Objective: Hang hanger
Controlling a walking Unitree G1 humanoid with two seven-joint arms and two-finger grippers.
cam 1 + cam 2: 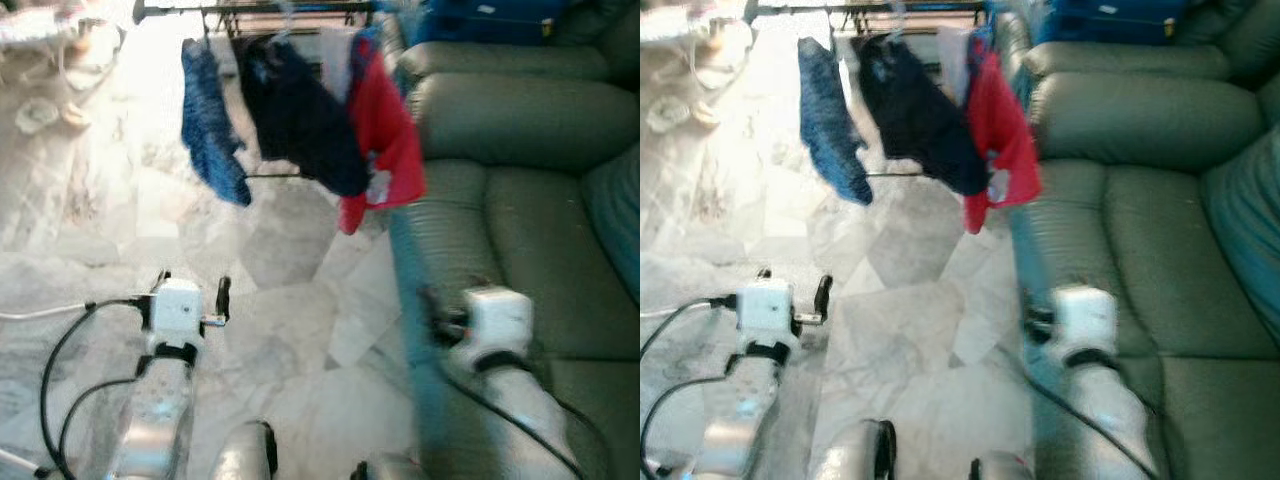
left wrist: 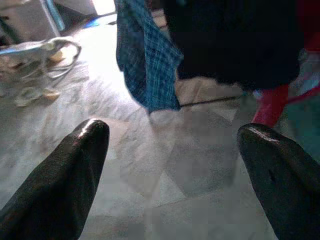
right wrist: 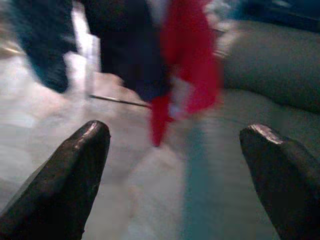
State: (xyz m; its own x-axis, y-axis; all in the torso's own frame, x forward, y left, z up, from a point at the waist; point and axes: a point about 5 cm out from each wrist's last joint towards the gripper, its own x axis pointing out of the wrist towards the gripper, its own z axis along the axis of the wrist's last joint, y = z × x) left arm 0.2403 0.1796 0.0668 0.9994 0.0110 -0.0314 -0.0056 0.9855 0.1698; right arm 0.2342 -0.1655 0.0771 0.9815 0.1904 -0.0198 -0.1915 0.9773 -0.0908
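Reaching forward low over the floor (image 1: 280,330), both end effectors (image 2: 170,165) (image 3: 172,165) spread wide, empty.

2 silver arms reaching forward and low, white wrist blocks level with each other, well apart. Left gripper (image 2: 172,145) with fingers (image 2: 65,180) spread wide, nothing between them; black cables looping off the left forearm. Right gripper (image 3: 175,145) likewise spread wide, fingers (image 3: 285,175) empty; 1 black cable trailing along the right forearm. Head views blurred.
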